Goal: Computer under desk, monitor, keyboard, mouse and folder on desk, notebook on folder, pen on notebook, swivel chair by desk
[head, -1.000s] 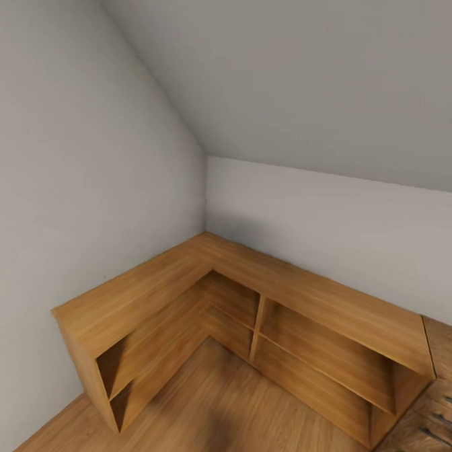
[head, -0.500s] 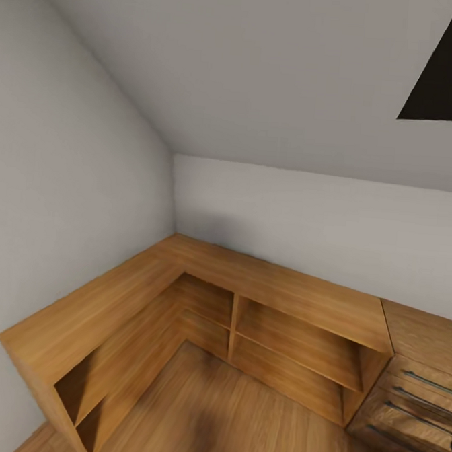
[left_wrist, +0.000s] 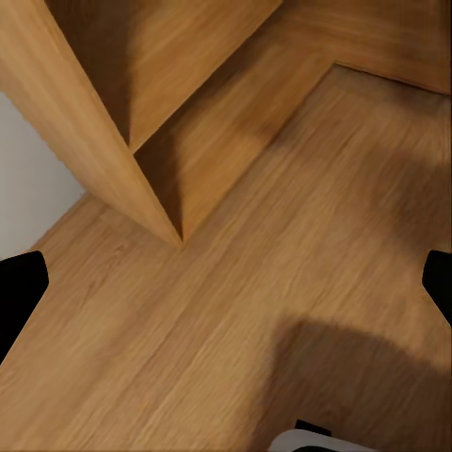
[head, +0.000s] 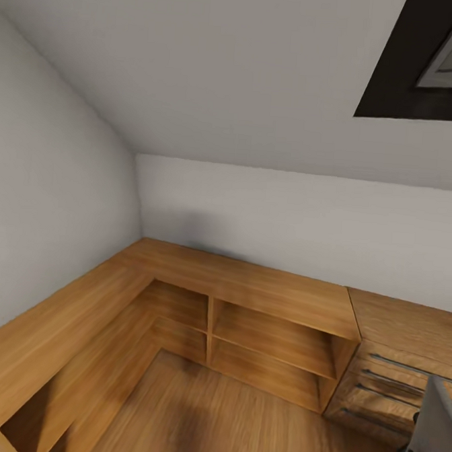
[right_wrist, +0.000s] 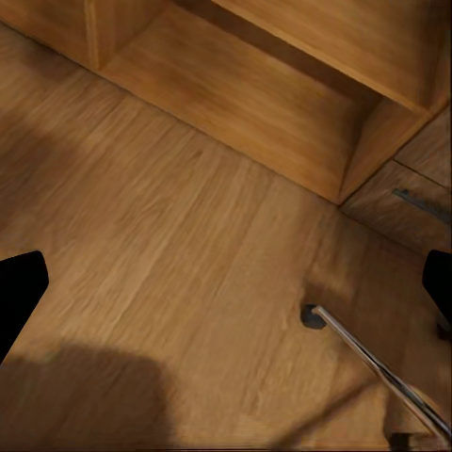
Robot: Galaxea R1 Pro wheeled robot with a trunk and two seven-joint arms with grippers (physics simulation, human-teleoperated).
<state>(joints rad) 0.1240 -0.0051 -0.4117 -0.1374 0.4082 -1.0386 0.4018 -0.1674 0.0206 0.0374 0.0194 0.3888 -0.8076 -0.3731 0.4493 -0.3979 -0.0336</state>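
Wood floor | 1 L-shelf unit | 1 drawer chest | 1 chair leg

No readable text, labels or signs.

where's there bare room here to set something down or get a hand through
The top of the L-shaped wooden shelf unit is bare along both walls up to the corner, and its open cubbies hold nothing. The wood floor in front is open. It tightens at the right, by the chest of drawers and a chrome chair leg.
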